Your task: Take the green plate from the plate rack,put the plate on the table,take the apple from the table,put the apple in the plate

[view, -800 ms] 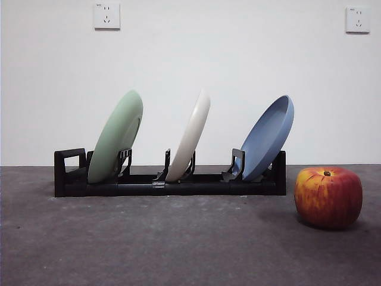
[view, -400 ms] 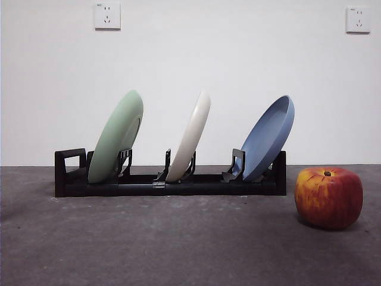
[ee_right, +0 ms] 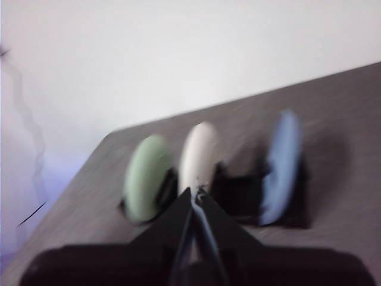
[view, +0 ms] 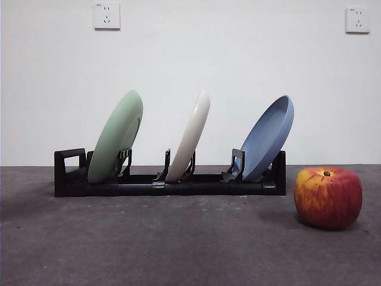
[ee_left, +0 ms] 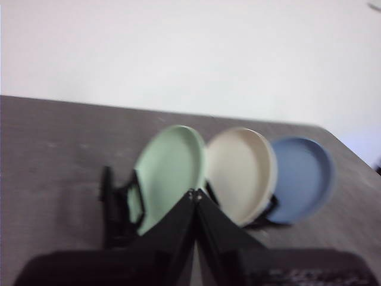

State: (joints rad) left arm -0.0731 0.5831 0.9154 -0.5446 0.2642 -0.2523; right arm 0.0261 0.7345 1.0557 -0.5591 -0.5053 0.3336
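The plate rack (view: 169, 182) is sitting across the middle of the table (view: 149, 244), and I'm using it as my marker for everything else. The green plate (view: 116, 138) is standing in the slot at the rack's handle end, leaning toward the far end; a cream plate (view: 191, 136) is leaning in the middle slot and a blue plate (view: 269, 138) in the last slot. The apple (view: 328, 197) is resting on the table just past the blue-plate end of the rack, a little nearer to me than the rack, not touching it.

Neither arm is showing across the table from where I'm standing. The left gripper (ee_left: 195, 193) is hanging back from the rack, looking toward the green and cream plates, its jaws pressed together at the tips. The right gripper (ee_right: 194, 192) is also waiting well apart from the rack, its jaws likewise together. Nothing is being held.

I'd say the first step is not yet started. The risk I'm seeing: jaws that are together have to part before they can straddle the green plate's rim, or they will simply shove it. A tilted pull could drag the light rack along or tip the plate against the cream one beside it. The matte rim may also be slipping out of a shallow pinch.
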